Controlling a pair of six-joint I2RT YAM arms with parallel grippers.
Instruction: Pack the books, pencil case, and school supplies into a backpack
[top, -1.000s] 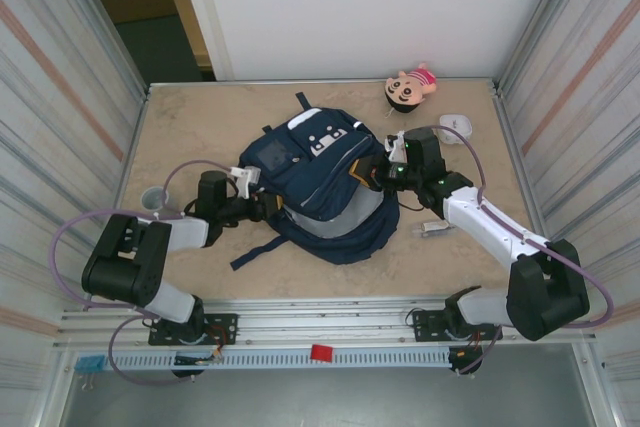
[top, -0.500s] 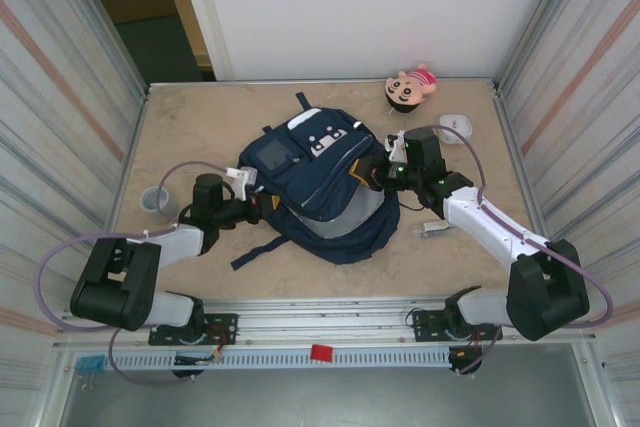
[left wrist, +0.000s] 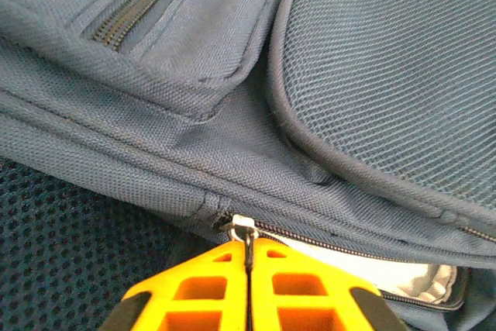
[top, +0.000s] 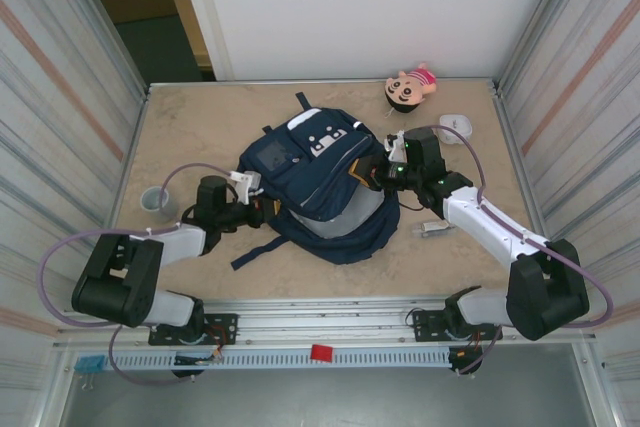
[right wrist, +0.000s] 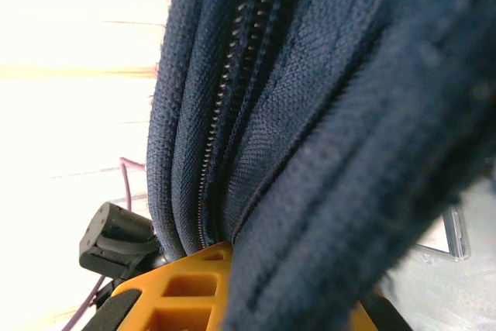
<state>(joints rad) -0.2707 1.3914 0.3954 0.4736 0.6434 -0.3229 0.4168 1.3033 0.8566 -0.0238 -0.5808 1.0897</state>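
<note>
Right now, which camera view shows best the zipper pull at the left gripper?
The left wrist view: the zipper pull sits close and sharp, pinched in the shut left gripper on the backpack. In the top external view it is too small to tell. The right wrist view gives zipper teeth elsewhere.

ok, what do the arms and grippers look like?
The left arm and right arm have black joint housings, white links and a purple cable looping beside each. The left gripper and right gripper have orange plastic fingers with rectangular cut-outs.
</note>
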